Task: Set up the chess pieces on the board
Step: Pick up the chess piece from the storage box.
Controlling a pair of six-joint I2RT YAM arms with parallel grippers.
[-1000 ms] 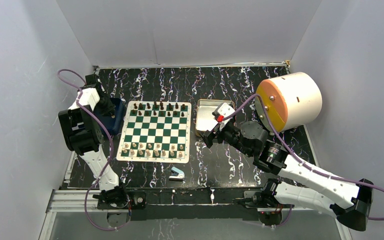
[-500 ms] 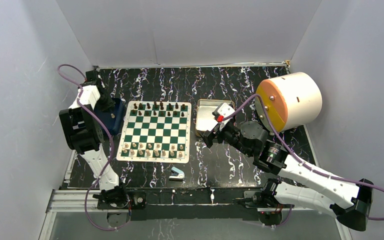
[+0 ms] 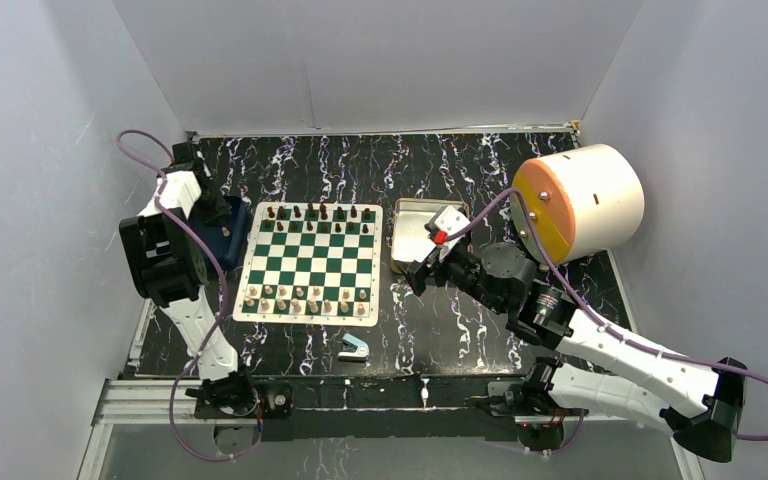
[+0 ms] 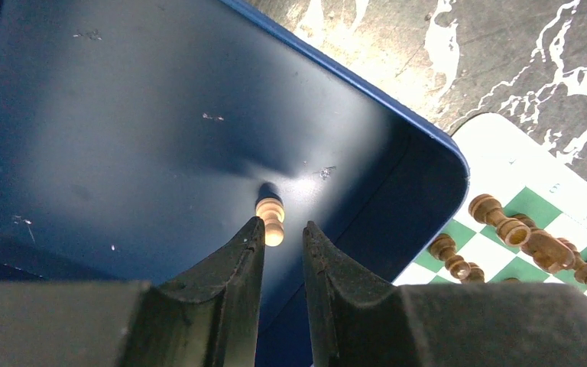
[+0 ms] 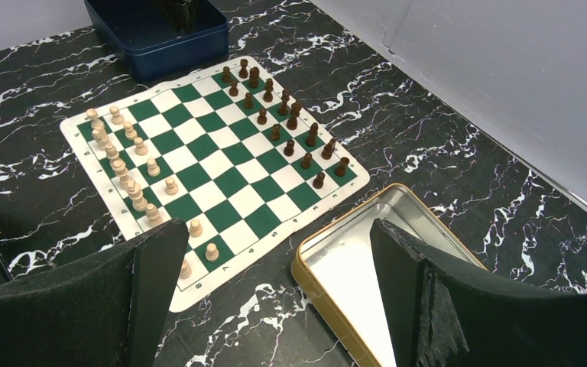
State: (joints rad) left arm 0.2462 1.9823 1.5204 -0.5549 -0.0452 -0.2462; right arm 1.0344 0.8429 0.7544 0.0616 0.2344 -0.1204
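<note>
Left arm, last second: the wrist has crept slightly toward 12 o'clock over the blue tray (image 4: 122, 115). The left gripper (image 4: 283, 224) has eased from nearly shut to a narrow slit. It holds nothing. One pale pawn (image 4: 271, 218) sits on the tray floor just beyond the fingertips, in line with the gap and not yet between the jaws. I cannot tell whether it stands or lies.

Reading: you are lining up a pick. The slit looks barely as wide as the pawn, so expect to open further before descending.

Right gripper (image 5: 275, 229): unchanged, jaws fully spread, empty, hovering near the silver tin (image 5: 299, 264).

Layout, top view: the board (image 3: 310, 255) is at centre. The tray is at its 9 to 10 o'clock, the tin at 3 o'clock and the stapler (image 3: 353, 348) at 5 o'clock. The cylinder (image 3: 580, 205) lies beyond the tin.

Counts:
- Pale pieces (image 5: 139, 145): two rows along the 6 o'clock edge. I count seven in the pawn row, with one gap. The back row is bunched, probably eight.
- Dark pieces (image 5: 289, 147): two rows along the 12 o'clock edge, roughly sixteen. They are too crowded for a firm count.
- Tray: one pawn.
- Tin: no pieces visible inside.
- One stapler, one cylinder.

Judgement: the tray pawn likely fills the gap, and it looks like the last piece outstanding.
</note>
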